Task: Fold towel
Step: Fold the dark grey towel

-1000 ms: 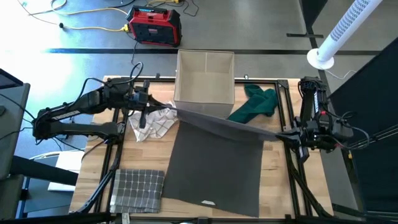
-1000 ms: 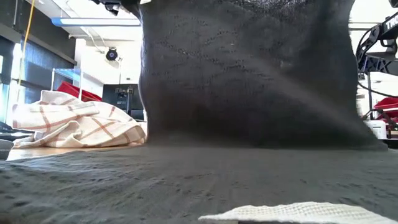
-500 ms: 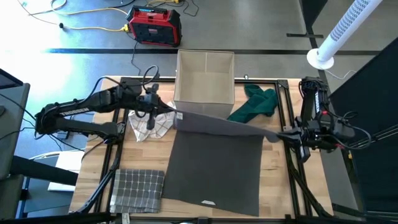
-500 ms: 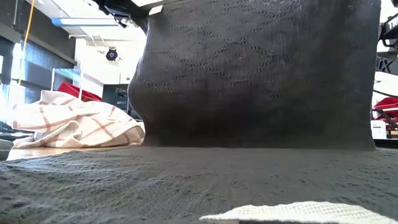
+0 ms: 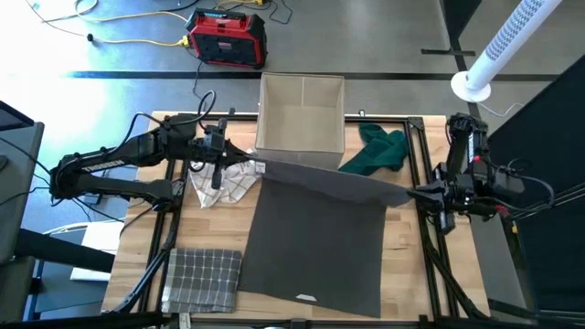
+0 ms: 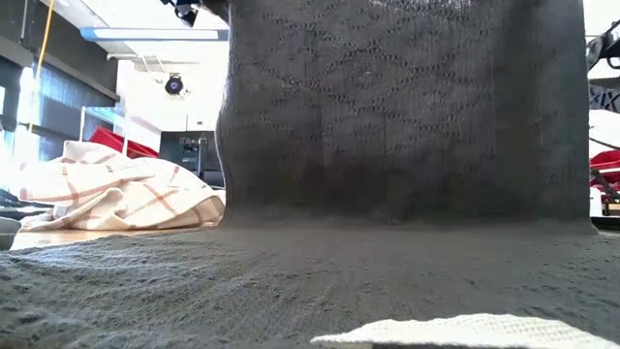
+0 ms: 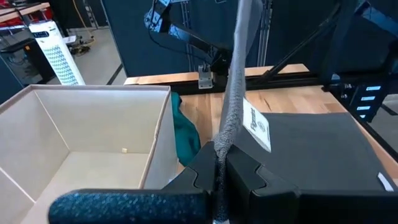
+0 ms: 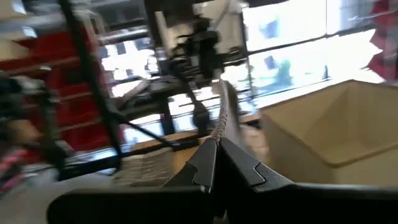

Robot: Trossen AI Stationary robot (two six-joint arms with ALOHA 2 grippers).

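Observation:
A dark grey towel (image 5: pixel 320 238) lies with its near part flat on the wooden table (image 5: pixel 407 265). Its far edge (image 5: pixel 334 181) is lifted and stretched between my two grippers. My left gripper (image 5: pixel 245 165) is shut on the far left corner and my right gripper (image 5: pixel 413 194) on the far right corner. In the low view the raised part (image 6: pixel 407 107) hangs like a curtain, down to the part that lies flat (image 6: pixel 291 281). A white tag (image 5: pixel 306 297) sits by the near edge. My left gripper pinches the towel's far left corner (image 7: pixel 221 144) between its two fingers, coming nearly level from the table's left. The edge (image 7: pixel 238 68) runs taut away from the fingers toward the other arm. The cloth hangs below, its near part on the table. My right gripper pinches the towel's far right corner (image 8: pixel 217 132) between its two shut fingers, coming level from the table's right. The edge runs from the fingertips toward the left arm. The cloth below it hangs down to the table.
An open cardboard box (image 5: pixel 302 114) stands at the table's far edge, just behind the lifted edge. A green cloth (image 5: pixel 375 151) lies to its right and a white-and-red checked cloth (image 5: pixel 224 183) under the left arm. A folded grey plaid cloth (image 5: pixel 203 279) is near left.
The raised part of the towel, which flared out toward the right at its foot, now hangs straighter with both side edges nearly upright. My right gripper has rolled a little about its own line. Both grippers stay shut on their corners.

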